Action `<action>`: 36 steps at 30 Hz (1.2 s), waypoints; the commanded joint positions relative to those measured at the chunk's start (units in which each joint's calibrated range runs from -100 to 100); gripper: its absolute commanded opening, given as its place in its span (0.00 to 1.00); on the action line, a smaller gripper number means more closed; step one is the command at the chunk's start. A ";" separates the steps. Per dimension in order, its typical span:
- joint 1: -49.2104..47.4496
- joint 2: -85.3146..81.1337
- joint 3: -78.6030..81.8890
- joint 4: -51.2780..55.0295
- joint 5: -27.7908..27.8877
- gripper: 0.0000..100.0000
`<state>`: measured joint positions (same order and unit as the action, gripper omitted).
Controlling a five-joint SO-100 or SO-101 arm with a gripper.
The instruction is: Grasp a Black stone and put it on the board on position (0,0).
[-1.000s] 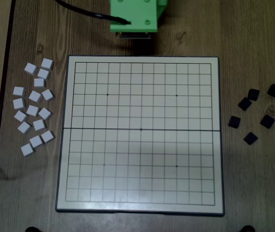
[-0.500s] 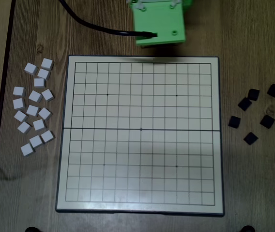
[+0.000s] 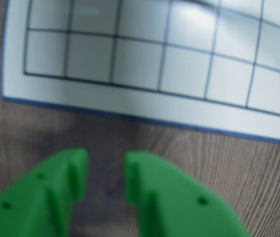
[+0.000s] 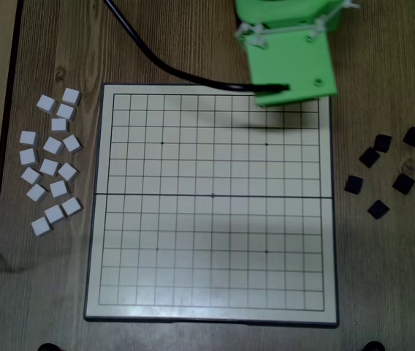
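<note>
Small white and black cube stones.

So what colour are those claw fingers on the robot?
Bright green; the gripper shows best in the wrist view, its fingers apart and empty above the wooden table.

Wrist view blurred throughout, board cut off at top and right edges, green gripper cut off at bottom; overhead view: green arm cut off at top, covering the board's upper edge and hiding its fingertips.
</note>
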<state>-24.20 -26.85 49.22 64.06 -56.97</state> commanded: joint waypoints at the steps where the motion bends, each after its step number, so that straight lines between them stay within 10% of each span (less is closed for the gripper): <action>1: -2.15 2.90 -10.38 1.05 -0.44 0.06; 36: -14.07 36.64 -51.92 14.52 -15.48 0.06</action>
<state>-37.14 9.77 3.26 78.50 -71.04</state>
